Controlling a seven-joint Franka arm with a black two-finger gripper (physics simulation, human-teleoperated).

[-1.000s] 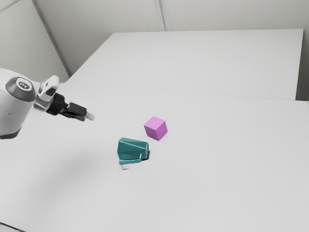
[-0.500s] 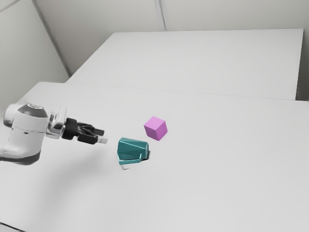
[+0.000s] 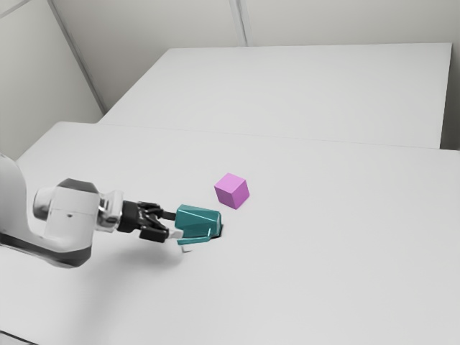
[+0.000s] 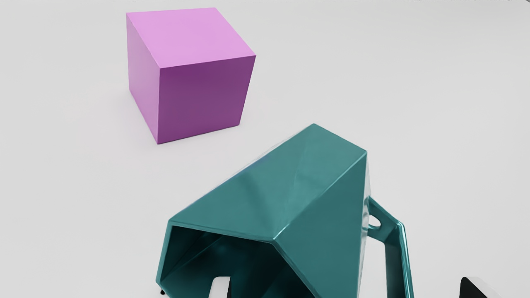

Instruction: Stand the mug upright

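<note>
The gripper (image 3: 172, 224) is low at the mug's open end in the exterior view, its two fingers spread apart. The teal mug (image 3: 198, 221) lies on its side, its mouth facing the hand and its handle toward the exterior view's bottom. In the wrist view the gripper (image 4: 348, 287) stands open: one fingertip shows in front of the dark mouth of the mug (image 4: 319, 215), the other beyond the handle's outer side. Whether the first fingertip is inside the mouth, I cannot tell.
A pink-purple cube (image 3: 231, 191) rests on the white table (image 3: 323, 237), close to the mug's side away from the handle. The wrist view has the same cube (image 4: 198, 91) beyond the mug.
My hand has come down and toward the exterior view's right, from well away from the mug to its mouth. The mug and cube have not moved.
</note>
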